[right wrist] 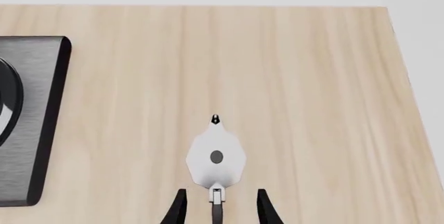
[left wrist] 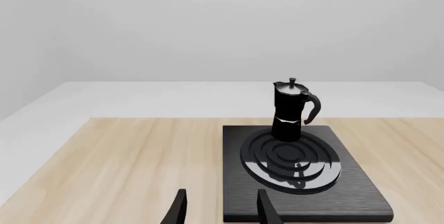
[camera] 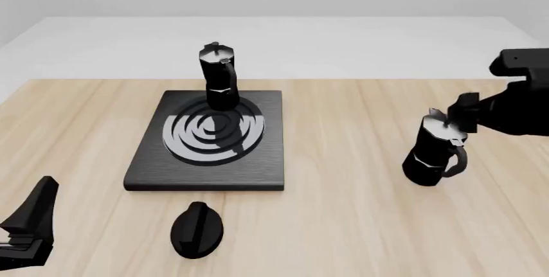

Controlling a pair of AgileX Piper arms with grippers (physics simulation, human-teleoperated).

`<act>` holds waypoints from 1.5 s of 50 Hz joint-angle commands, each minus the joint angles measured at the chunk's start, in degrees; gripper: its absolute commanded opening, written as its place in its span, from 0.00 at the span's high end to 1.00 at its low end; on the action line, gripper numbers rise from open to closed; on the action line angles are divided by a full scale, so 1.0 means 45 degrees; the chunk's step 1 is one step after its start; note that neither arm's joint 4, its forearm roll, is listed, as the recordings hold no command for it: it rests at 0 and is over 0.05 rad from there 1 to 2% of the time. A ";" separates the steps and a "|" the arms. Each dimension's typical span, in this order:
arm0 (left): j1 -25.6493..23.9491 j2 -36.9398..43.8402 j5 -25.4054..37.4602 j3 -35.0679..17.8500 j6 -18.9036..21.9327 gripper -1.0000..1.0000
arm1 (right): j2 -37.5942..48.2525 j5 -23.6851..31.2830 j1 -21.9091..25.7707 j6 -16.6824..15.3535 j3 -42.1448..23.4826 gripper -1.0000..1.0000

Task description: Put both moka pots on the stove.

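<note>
Your stove (camera: 257, 161) already carries one moka pot (camera: 218, 78) at the burner's far edge. The second pot (camera: 436, 151) stands on the table, well right. Your right gripper (right wrist: 218, 206) straddles its handle, spread, not yet clamped; the left gripper (left wrist: 218, 208) hangs released.

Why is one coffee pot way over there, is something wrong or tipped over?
Nothing is tipped or spilled. One pot stands upright at the far edge of the stove. The other pot stands upright on the table, off to the right, with the right gripper around its handle. It just isn't on the stove yet.
</note>
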 commanded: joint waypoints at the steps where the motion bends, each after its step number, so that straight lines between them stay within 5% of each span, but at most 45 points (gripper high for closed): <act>1: 0.0000 0.0000 0.0000 0.0000 0.0000 0.00 | 0.0287 -0.0304 0.0033 0.0060 0.0284 0.00; 75: 0.0000 0.0000 0.0000 0.0000 0.0000 0.00 | 0.1606 -0.1734 0.0308 0.0618 0.1339 0.00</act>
